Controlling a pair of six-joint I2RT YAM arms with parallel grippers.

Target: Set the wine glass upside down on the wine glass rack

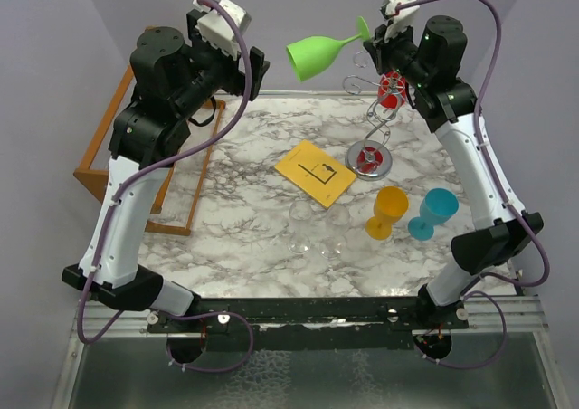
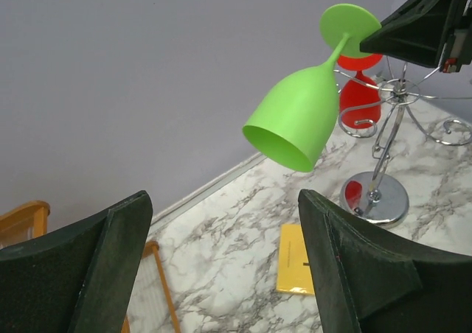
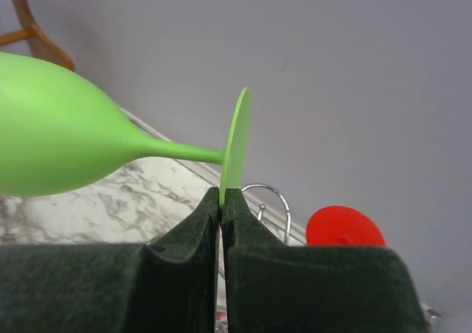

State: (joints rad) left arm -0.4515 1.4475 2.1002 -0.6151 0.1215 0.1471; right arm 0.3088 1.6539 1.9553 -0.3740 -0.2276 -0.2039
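My right gripper point(image 1: 373, 31) is shut on the edge of the foot of a green wine glass point(image 1: 317, 54). It holds the glass high in the air, tilted, with the bowl's mouth facing down and left. In the right wrist view the pads point(image 3: 199, 230) pinch the thin green foot point(image 3: 237, 141). The silver wire rack point(image 1: 368, 160) stands just right of and below the glass, with a red glass point(image 1: 391, 88) hanging upside down on it. My left gripper point(image 1: 258, 70) is open and empty, raised left of the green glass point(image 2: 295, 116). The rack's round base point(image 2: 375, 197) also shows in the left wrist view.
A yellow card point(image 1: 316, 172) lies left of the rack's base. An orange glass point(image 1: 389, 212) and a blue glass point(image 1: 434, 212) stand at the front right. Two clear glasses stand on the marble table. A wooden slatted rack point(image 1: 90, 147) sits at the left edge.
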